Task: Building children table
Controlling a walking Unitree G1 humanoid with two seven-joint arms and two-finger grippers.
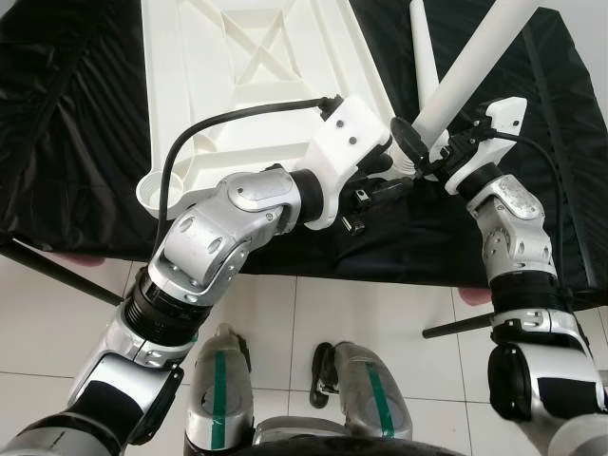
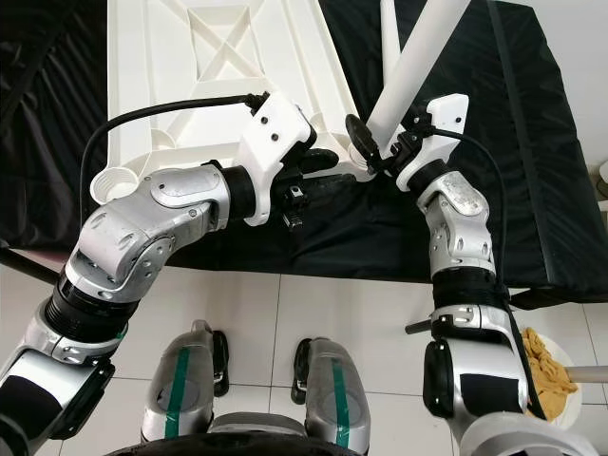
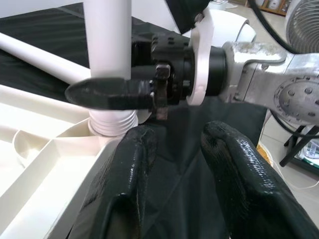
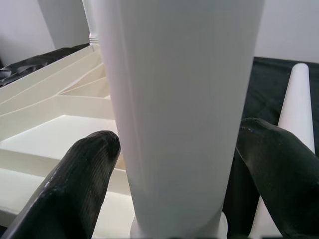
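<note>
Robot's own silver legs nearest, on pale tiled floor [image 1: 380, 313]. Left gripper [image 1: 380, 190] fingers parted, empty, beside corner socket. Right gripper [image 1: 423, 152] fingers clamp white plastic tube leg [image 1: 465, 66], threaded end at socket of upturned white plastic tabletop [image 1: 190, 85] on black-draped desk [image 1: 76, 123]. Step: screwing leg in; next needs straight alignment and twisting. Spare white leg [image 1: 421, 47] lies beyond; left gripper crowds joint.

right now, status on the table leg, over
Right gripper shut on white leg, threaded end at corner socket of upturned tabletop. Left gripper open, close beside the joint. Spare leg lies on black cloth.
</note>
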